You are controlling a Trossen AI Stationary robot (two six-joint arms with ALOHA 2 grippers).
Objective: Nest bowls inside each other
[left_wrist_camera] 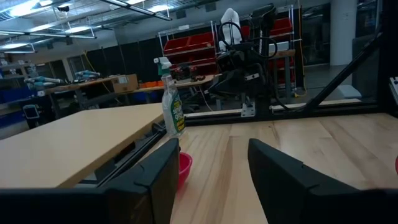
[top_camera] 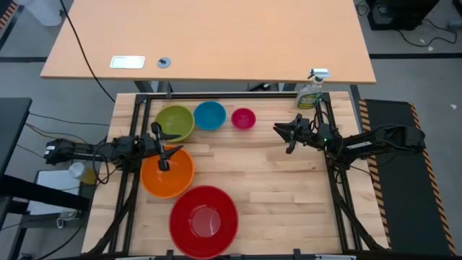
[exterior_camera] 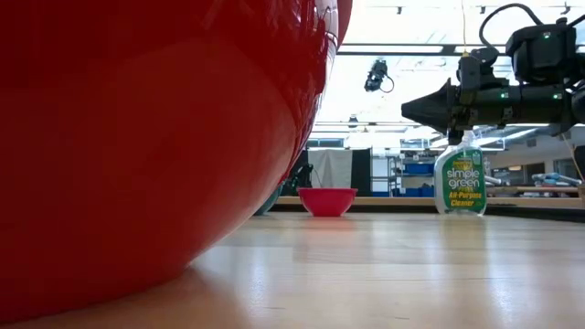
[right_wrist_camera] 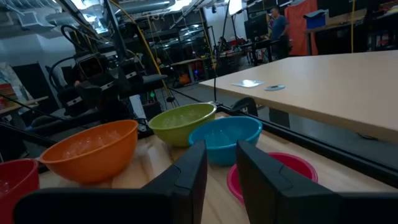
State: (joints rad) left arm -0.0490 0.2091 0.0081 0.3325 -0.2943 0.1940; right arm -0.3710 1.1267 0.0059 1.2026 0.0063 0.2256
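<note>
Five bowls stand upright on their bases on the wooden table [top_camera: 289, 191]. Lime green [top_camera: 175, 123], blue [top_camera: 209, 115] and pink [top_camera: 243, 118] form a row at the far edge. The orange bowl [top_camera: 167, 173] is nearer on the left, and the red bowl [top_camera: 203, 220] is at the near edge. My left gripper [top_camera: 160, 148] hovers open and level between the green and orange bowls' rims, with nothing between its fingers [left_wrist_camera: 155, 180]. My right gripper [top_camera: 284, 133] hangs level right of the pink bowl. Its fingers [right_wrist_camera: 189, 174] are narrowly apart and empty.
A green spray bottle [top_camera: 311, 90] stands at the table's far right corner. A tan desk [top_camera: 216, 36] lies beyond the far edge. Bare wood shows in the table's middle and near right. In the low view the red bowl [exterior_camera: 137, 137] fills the left side.
</note>
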